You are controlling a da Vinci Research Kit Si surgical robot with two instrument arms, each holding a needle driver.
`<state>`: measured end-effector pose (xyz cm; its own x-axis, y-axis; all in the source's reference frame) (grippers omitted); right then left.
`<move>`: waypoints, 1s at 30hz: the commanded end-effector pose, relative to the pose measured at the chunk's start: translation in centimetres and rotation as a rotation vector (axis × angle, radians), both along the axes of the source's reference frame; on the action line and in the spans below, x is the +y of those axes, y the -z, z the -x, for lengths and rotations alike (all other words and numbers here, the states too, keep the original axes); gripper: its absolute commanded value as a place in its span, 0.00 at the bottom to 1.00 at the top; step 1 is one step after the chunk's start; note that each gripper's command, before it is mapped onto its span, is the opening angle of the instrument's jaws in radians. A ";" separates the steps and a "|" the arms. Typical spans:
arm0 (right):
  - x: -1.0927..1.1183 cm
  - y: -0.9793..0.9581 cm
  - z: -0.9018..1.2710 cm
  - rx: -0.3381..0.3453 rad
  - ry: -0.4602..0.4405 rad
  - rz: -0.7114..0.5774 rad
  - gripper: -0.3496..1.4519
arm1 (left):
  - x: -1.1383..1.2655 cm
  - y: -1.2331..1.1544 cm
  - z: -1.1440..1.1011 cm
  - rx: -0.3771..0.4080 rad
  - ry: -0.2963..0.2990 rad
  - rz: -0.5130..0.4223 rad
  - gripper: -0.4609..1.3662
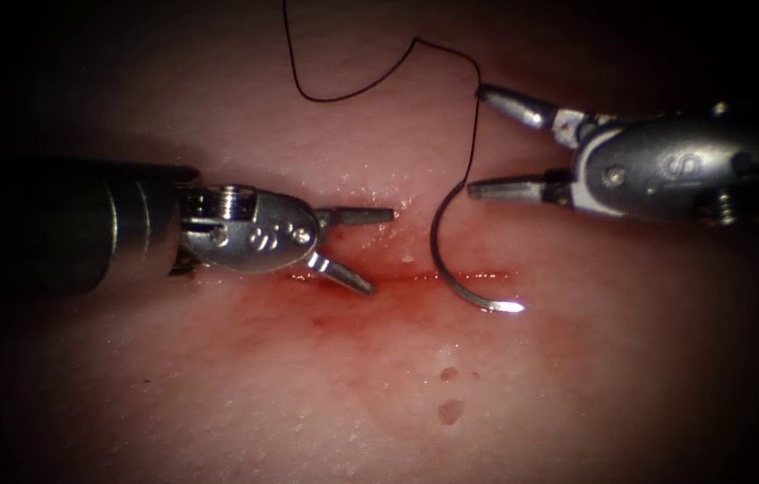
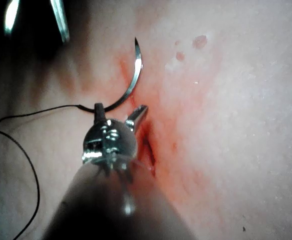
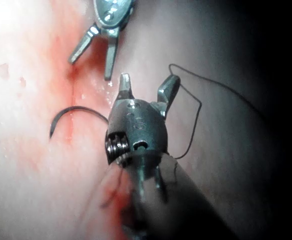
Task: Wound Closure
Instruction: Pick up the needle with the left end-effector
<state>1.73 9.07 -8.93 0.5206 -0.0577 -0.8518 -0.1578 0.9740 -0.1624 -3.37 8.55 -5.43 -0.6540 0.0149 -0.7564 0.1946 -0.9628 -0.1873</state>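
Note:
The curved needle [image 1: 434, 242] lies loose on the tissue [image 1: 218, 385], crossing the right end of the cut [image 1: 397, 278] with its whole arc showing; neither tool holds it. Its bright tip points right, below the cut. Dark thread [image 1: 473, 134] rises from its other end and loops away at the back. My left tool [image 1: 381, 253] is open and holds nothing, its lower jaw resting on the cut's left part. My right tool [image 1: 475, 140] is open wide just above the needle's thread end, the thread passing between its jaws. The left wrist view shows the needle [image 2: 133, 82] beyond the left tool [image 2: 121, 107].
Red fluid [image 1: 334, 327] stains the tissue below the cut, with two small drops [image 1: 451, 410] nearer the front. In the right wrist view the open right tool [image 3: 150, 77] faces the open left tool [image 3: 90, 69], with the needle [image 3: 75, 107] and thread [image 3: 198, 115] on either side.

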 end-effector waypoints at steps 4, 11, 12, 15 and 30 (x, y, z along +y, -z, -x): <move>0.01 0.00 0.03 0.000 0.011 -0.005 0.85 | -0.01 -0.02 0.11 -0.008 -0.042 -0.001 0.52; 0.03 0.00 0.09 -0.019 0.005 -0.007 0.85 | 0.01 -0.05 0.25 0.001 -0.067 -0.014 0.51; 0.03 0.01 0.10 -0.018 0.006 -0.007 0.85 | 0.01 -0.05 0.26 0.002 -0.069 -0.015 0.51; 0.03 0.01 0.12 -0.020 0.007 -0.008 0.85 | 0.02 -0.08 0.30 0.004 -0.074 -0.015 0.50; 0.05 0.02 0.19 -0.019 0.009 -0.016 0.85 | -0.06 -0.34 0.52 0.047 -0.132 -0.020 0.46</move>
